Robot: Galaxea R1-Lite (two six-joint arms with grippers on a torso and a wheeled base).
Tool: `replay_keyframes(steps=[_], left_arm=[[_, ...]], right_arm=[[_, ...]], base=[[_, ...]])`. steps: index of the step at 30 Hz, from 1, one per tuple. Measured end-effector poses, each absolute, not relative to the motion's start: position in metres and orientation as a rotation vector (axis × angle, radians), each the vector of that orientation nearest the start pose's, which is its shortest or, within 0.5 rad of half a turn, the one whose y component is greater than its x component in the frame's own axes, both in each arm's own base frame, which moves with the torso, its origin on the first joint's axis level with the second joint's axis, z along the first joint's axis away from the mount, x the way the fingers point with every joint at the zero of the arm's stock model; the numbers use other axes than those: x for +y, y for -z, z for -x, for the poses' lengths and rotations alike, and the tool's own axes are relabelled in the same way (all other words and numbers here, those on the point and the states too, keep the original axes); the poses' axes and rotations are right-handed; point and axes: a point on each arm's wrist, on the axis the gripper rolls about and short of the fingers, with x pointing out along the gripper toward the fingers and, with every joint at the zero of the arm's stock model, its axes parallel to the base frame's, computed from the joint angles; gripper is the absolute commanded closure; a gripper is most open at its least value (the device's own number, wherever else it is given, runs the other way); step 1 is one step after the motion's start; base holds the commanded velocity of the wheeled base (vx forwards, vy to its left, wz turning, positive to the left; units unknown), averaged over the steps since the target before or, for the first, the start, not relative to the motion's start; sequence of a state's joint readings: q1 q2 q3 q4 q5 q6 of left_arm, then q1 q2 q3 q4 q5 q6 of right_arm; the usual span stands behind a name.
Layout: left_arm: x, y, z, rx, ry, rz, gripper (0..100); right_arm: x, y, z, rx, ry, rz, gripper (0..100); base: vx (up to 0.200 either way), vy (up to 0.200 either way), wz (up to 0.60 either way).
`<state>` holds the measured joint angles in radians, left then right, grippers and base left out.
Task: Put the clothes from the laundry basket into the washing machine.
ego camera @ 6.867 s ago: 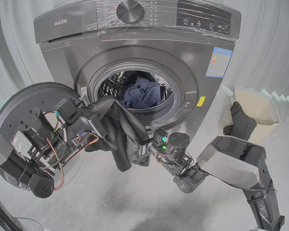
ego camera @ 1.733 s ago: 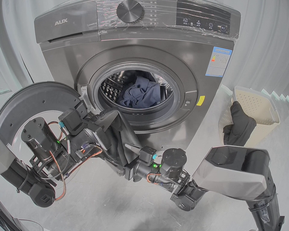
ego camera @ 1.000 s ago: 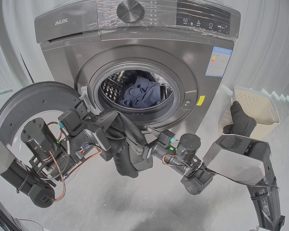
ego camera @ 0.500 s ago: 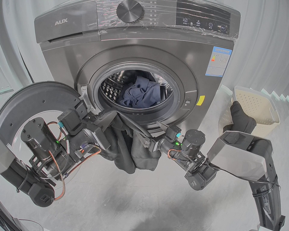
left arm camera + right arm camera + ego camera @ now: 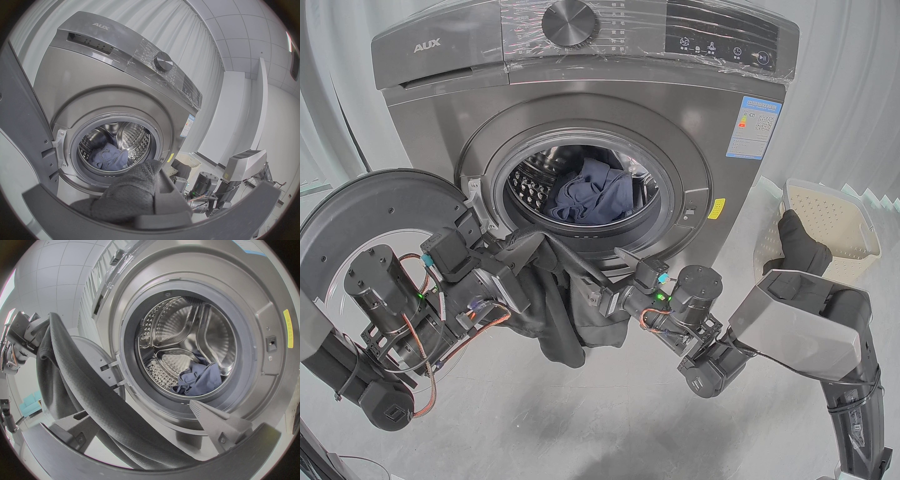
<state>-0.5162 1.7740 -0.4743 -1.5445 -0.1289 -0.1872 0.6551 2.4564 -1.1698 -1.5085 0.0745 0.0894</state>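
black left arm (image 5: 362, 369), lower left: cylindrical motor housings (image 5: 378, 281), orange braided cable (image 5: 419, 350), green led (image 5: 419, 294). right arm, lower right: angular silver-grey shell (image 5: 794, 331).

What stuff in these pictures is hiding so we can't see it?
Basket inside, head view: the right arm and a black cloth on its rim cover it, so more clothes cannot be told.
Drum floor, right wrist view: the blue cloth lies over it.
Door's lower part, head view: the left arm hides it.
Sticker print, head view: too small.
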Motion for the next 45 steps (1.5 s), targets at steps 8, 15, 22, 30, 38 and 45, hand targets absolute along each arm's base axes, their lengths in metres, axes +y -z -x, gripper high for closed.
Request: replay_keyframes(steps=[8, 15, 22, 30, 38, 45], left_arm=[[-0.14, -0.171, -0.242, -0.186, 0.662, 0.229, 100], [-0.139, -0.171, -0.244, -0.188, 0.655, 0.229, 100], [-0.139, -0.171, -0.243, -0.187, 0.655, 0.229, 100], [-0.137, -0.172, -0.244, -0.19, 0.648, 0.227, 100], [-0.133, -0.172, -0.247, -0.193, 0.634, 0.225, 100], [-0.132, -0.173, -0.247, -0.198, 0.634, 0.226, 100]], right_arm=[[0.301, -0.065, -0.335, -0.175, -0.835, -0.141, 0], [0.316, -0.072, -0.318, -0.176, -0.865, -0.15, 0], [0.314, -0.078, -0.334, -0.193, -0.804, -0.154, 0], [0.29, -0.068, -0.361, -0.185, -0.703, -0.147, 0], [0.264, -0.076, -0.354, -0.146, -0.665, -0.137, 0], [0.246, -0.075, -0.346, -0.097, -0.641, -0.126, 0]], base=[[0.0, 0.0, 0.0], [0.0, 0.0, 0.0], [0.0, 0.0, 0.0], [0.0, 0.0, 0.0], [0.0, 0.0, 0.0], [0.0, 0.0, 0.0]])
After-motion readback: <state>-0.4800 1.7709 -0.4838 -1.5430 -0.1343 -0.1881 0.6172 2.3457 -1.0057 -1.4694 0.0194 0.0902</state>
